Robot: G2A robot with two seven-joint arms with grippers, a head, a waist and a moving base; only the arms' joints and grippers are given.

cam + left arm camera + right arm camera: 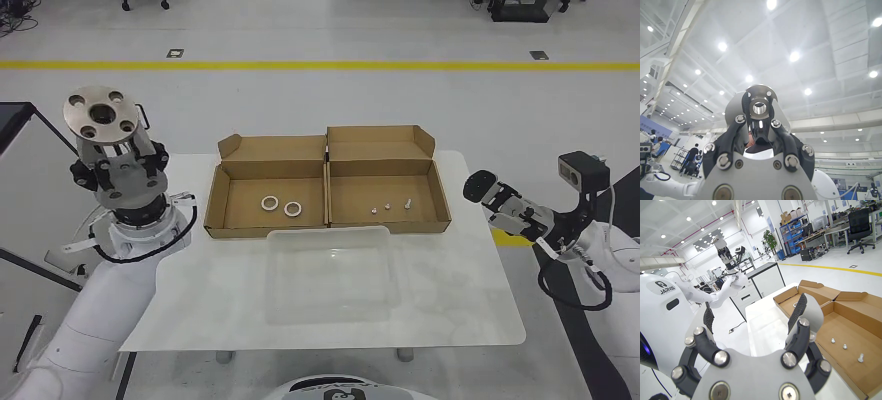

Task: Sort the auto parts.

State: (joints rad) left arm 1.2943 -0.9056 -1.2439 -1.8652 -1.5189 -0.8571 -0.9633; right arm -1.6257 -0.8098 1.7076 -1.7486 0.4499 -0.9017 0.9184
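My left gripper (758, 121) is raised high beside the table's left end, pointing up, shut on a round metal flange (758, 108) with bolt holes; the top view shows the flange (100, 114) above the wrist. The right wrist view shows that flange (714, 239) far off. My right gripper (755, 302) is open and holds nothing, just off the table's right edge (481, 188). Two white rings (281, 206) lie in the left cardboard box (218, 196). Three bolts (389, 207) lie in the right cardboard box (437, 190), seen close as bolts (845, 346).
A clear plastic tray (328, 240) sits on the white table (470, 290) in front of the two boxes. A dark-framed cabinet (766, 275) stands left of the table. Box flaps stand up along the far side.
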